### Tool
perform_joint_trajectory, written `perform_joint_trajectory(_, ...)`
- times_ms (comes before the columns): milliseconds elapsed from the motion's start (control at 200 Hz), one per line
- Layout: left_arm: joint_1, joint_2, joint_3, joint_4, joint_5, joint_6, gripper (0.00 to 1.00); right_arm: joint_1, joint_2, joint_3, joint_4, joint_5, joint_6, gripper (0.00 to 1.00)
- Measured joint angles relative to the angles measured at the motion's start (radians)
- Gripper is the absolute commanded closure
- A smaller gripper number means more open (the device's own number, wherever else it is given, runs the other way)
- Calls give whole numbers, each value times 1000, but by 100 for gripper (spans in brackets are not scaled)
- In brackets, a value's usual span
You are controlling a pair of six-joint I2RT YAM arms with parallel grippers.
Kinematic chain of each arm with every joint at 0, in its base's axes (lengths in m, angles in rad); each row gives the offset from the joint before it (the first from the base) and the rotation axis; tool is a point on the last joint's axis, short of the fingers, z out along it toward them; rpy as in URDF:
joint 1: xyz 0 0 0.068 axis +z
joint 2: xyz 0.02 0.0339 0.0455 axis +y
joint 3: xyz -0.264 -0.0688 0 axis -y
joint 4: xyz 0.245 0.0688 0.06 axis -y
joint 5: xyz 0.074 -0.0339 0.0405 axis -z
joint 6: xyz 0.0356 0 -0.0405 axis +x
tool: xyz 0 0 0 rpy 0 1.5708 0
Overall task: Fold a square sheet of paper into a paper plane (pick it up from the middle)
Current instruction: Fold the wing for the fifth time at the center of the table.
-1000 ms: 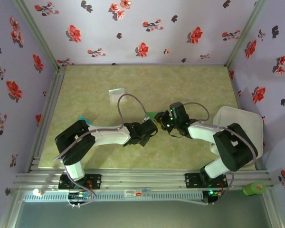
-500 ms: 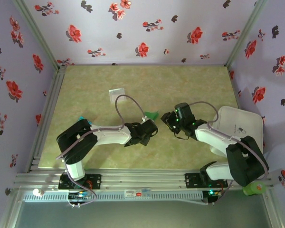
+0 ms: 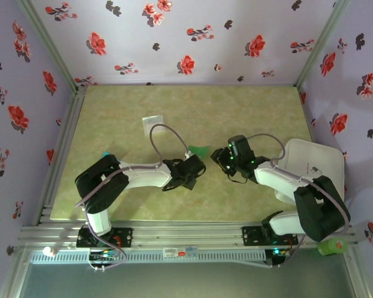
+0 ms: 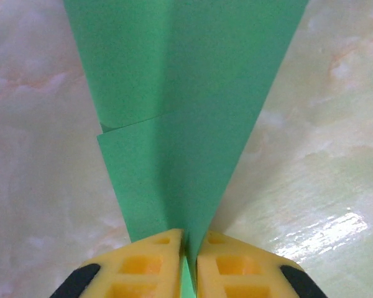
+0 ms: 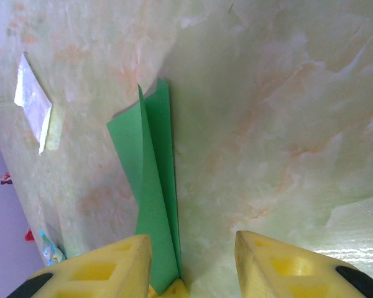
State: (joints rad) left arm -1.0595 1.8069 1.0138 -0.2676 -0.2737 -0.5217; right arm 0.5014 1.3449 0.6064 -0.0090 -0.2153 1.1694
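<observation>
Near the left edge of the counter (image 3: 248, 112) you have a small teal scrap (image 3: 105, 153), too small to make out. Toward the far edge, left of centre, a pale square packet (image 3: 153, 124) lies flat, well apart from both arms. Any print on it cannot be read. Your left pincer (image 4: 188, 264) sits about mid-counter, its yellow fingers (image 4: 150, 267) pressed together on the narrow end of the paper plane (image 4: 180, 93) and clamping it along the centre crease. The plane is bright green, plain and unmarked. From the left wrist you see it widen away from the fingers, with a folded flap edge running across it partway up. It rests near the middle of the counter, just right of centre, between the two pincers. In the right wrist view its layers splay a little at the far end. Your right pincer (image 5: 193, 267) faces it from the right with its jaws standing apart and gripping nothing. The green paper runs down between them, closer to one finger than the other. At the counter's right edge lies a white pad (image 3: 317, 158) carrying a small dark mark too small to read. Past the near right corner, a round green object (image 3: 331, 246) sits on the frame rail.
</observation>
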Motion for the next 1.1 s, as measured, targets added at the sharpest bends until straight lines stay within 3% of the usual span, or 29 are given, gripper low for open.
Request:
perform_joint_trajectory(135,16,0,1,16,33,0,92,0,27,-2,8,-13,0,60)
perform_joint_trajectory(410,46,0,1,42,106,2,94,3,87,-6,50,-46,0,62)
perform_joint_trajectory(540,63,0,1,50,145,4,94,17,119,-8,97,-64,-7,68)
perform_joint_trajectory(790,108,0,-11,89,252,5,96,59,150,-35,233,-112,-31,90)
perform_joint_trajectory(1100,186,-2,-64,204,451,6,99,63,202,-74,414,-170,-33,96)
